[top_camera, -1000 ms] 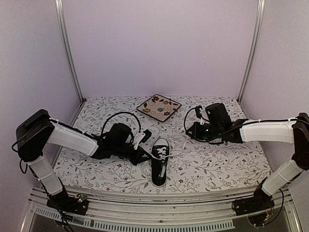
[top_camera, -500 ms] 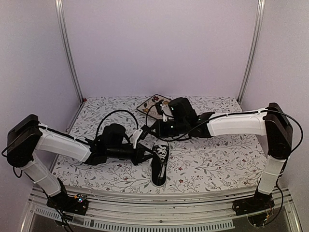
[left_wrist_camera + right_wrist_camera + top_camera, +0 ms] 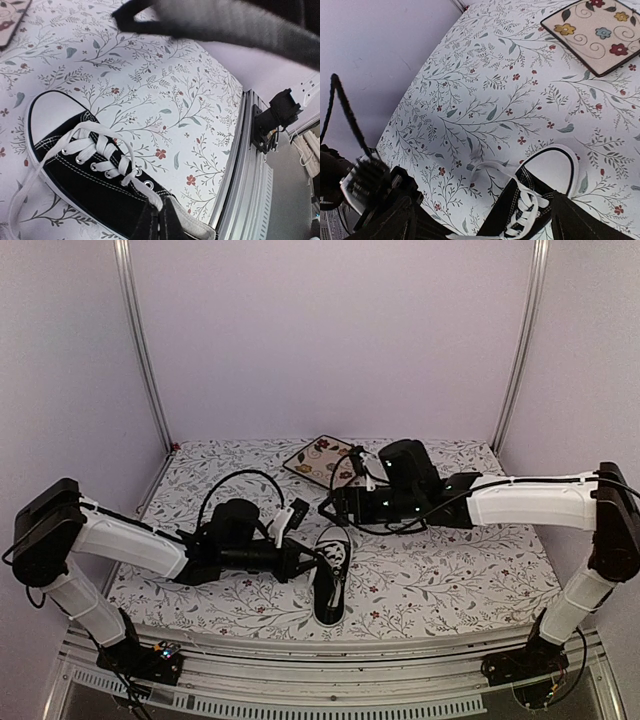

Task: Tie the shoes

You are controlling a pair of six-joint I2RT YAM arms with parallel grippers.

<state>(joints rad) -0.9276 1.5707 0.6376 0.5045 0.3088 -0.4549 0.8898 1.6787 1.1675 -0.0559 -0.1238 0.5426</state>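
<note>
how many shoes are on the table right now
1. A single black sneaker lies near the front middle of the table, nearer the camera than the floral plate. No second shoe shows in any view.

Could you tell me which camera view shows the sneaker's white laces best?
Left wrist view: the laces appear close, sharp and nearly whole. The right wrist view catches only part, at its lower edge; the top view shows them tiny.

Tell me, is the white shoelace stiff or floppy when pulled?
Probably floppy: the white shoelace lies in a loose curve on the flower-patterned table. It likely tightens when tugged, like the stretch entering the left hand. The small black canvas sneaker looks light, so it may slide.
</note>
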